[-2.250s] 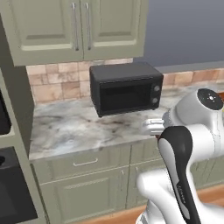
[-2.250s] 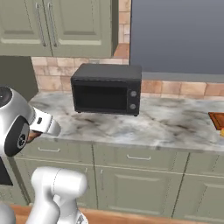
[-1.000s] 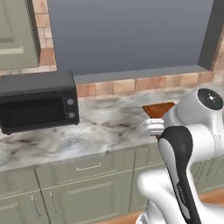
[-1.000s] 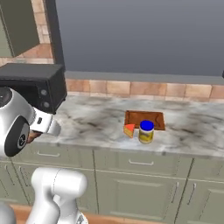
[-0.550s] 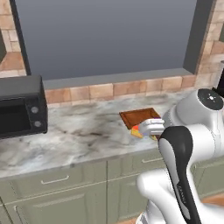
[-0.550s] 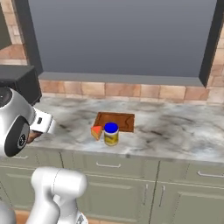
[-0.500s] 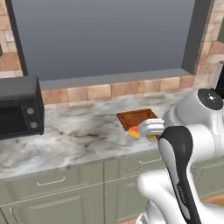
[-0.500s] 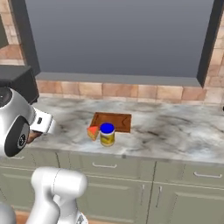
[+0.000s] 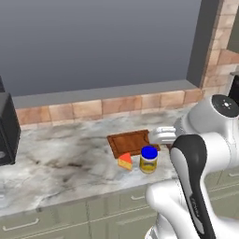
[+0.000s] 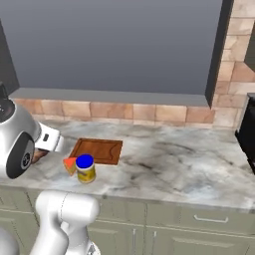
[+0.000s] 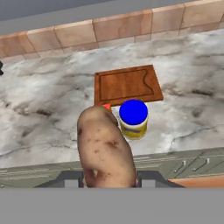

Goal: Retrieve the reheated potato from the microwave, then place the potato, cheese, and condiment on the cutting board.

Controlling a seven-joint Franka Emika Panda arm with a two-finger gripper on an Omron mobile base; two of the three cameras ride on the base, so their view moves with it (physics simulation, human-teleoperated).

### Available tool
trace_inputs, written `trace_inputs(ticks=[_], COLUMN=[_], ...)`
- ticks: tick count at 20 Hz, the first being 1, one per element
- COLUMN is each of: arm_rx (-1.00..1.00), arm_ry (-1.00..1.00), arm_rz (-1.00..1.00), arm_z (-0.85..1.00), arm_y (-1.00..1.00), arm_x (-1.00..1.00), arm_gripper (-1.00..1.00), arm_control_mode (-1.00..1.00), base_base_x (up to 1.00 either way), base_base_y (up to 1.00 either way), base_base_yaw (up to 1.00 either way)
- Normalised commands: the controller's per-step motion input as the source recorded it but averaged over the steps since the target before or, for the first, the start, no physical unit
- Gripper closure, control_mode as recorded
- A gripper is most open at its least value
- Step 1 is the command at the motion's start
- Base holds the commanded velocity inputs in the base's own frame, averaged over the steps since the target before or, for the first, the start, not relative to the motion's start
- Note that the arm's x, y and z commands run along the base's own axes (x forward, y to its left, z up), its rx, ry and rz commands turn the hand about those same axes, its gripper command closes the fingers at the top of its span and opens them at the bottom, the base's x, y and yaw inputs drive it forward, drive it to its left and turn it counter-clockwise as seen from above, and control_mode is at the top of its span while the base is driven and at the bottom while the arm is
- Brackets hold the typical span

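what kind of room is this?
A kitchen, rendered in simulation. Signs: a marble-look counter over green-grey cabinets with drawer handles, a brick-tile backsplash, and food prep items on the counter: cutting board, cheese, condiment.

The lumpy oblong potato (image 11: 106, 148) is tan-brown with dark freckles. The flat rectangular wooden cutting board (image 9: 131, 142) is dark reddish-brown. The small triangular cheese wedge (image 9: 124, 161) is orange-red on top with yellow sides. The squat condiment jar (image 9: 148, 159) has yellowish contents and a round blue lid. The counter (image 10: 189, 167) is grey-veined pale marble; the far brick backsplash (image 9: 93, 108) is tan and reddish.
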Motion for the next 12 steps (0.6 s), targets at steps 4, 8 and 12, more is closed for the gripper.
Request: trace_inputs(ticks=[4, 8, 12], arm_rx=[0.00, 0.00, 0.00], arm_ry=[0.00, 0.00, 0.00], arm_rz=[0.00, 0.00, 0.00], arm_z=[0.00, 0.00, 0.00], arm_y=[0.00, 0.00, 0.00], arm_x=[0.00, 0.00, 0.00], arm_gripper=[1.00, 1.00, 1.00], arm_control_mode=[1.00, 1.00, 1.00], base_base_x=[0.55, 0.47, 0.30], base_base_y=[-0.28, -0.27, -0.17], base_base_yaw=[0.00, 0.01, 0.07])
